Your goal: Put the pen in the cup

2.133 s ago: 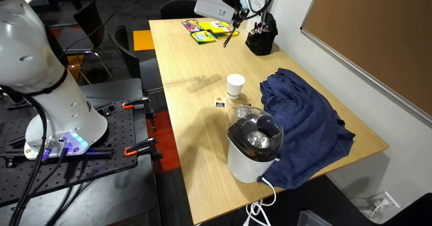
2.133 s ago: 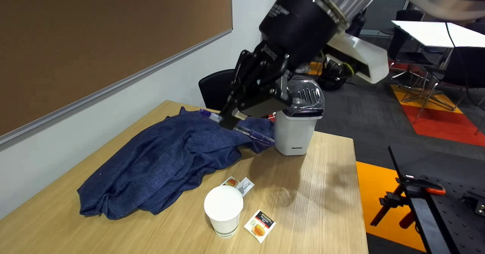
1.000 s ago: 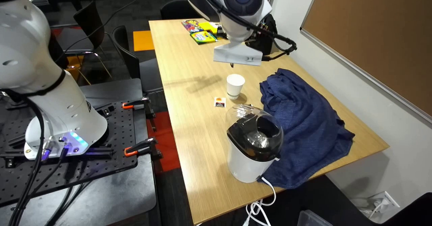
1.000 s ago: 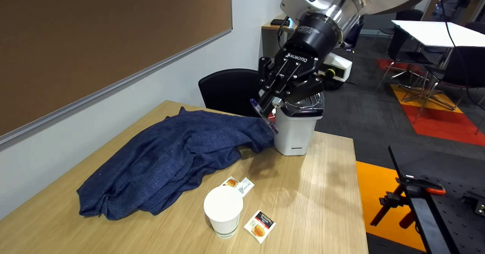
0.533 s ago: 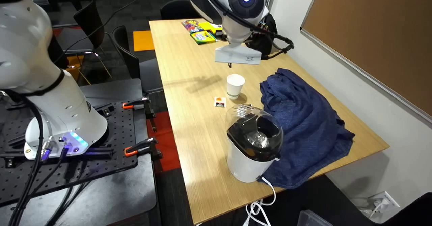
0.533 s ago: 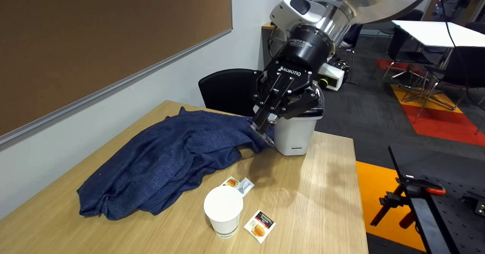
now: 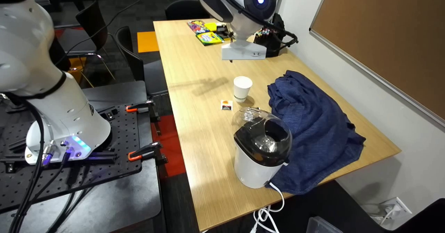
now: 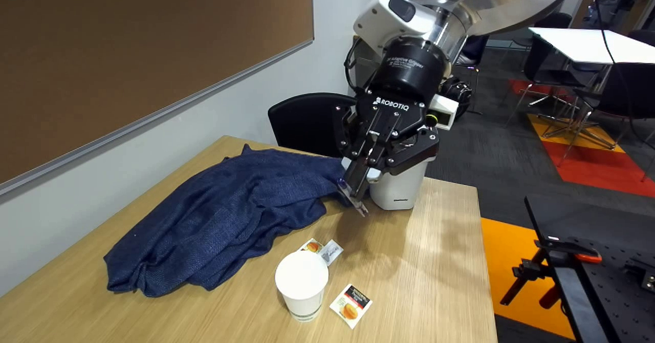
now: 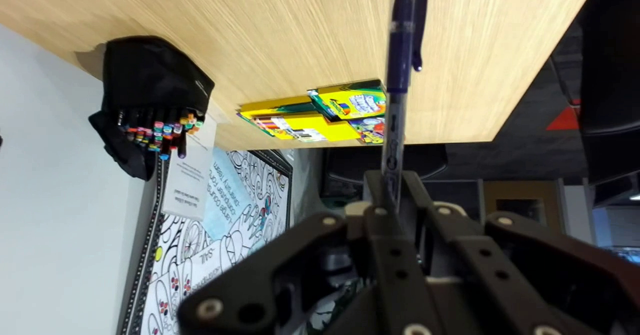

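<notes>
While it's nearly closed, your gripper pinches the pen. In an exterior view, the cup stands at its seven o'clock.

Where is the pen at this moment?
The pen is gripped in the claw, right of centre in the wrist view; in an exterior view it shows near mid-picture, higher up and right of the white cup.

The pale wall is hung with a brown board framed in grey, and an outlet is fitted low down. Beside the wall a wooden bench is set, and light is reflected off it. The dark floor is broken by red and orange patches. Dark chairs are placed about a white table.
</notes>
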`<state>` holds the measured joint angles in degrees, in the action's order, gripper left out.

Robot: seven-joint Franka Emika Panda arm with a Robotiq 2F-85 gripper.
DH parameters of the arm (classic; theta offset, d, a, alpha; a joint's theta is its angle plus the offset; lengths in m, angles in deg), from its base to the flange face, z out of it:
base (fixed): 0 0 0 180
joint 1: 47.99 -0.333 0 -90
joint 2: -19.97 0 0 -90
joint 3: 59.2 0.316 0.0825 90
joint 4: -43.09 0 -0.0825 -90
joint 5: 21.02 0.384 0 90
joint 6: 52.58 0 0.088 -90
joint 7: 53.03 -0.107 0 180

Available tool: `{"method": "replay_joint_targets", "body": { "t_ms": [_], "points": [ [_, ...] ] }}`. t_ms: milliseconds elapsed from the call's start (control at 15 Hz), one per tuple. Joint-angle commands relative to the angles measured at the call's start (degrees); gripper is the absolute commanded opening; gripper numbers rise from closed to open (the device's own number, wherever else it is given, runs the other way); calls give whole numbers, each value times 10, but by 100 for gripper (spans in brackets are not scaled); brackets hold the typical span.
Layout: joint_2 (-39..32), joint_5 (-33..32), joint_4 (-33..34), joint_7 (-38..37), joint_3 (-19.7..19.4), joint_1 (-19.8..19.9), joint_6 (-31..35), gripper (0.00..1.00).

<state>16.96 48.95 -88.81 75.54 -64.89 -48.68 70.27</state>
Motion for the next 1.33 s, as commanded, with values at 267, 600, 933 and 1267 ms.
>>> {"method": "replay_joint_targets", "body": {
  "t_ms": [267, 600, 933, 1267],
  "points": [
    [-30, -16, 27, 33, 10, 25, -86, 11],
    [-50, -21, 44, 40, 10, 28, -102, 3],
    [-97, 27, 76, 120, 11, 37, -123, 3],
    [-148, 55, 108, 171, 15, 42, -135, 3]
  ]
}}
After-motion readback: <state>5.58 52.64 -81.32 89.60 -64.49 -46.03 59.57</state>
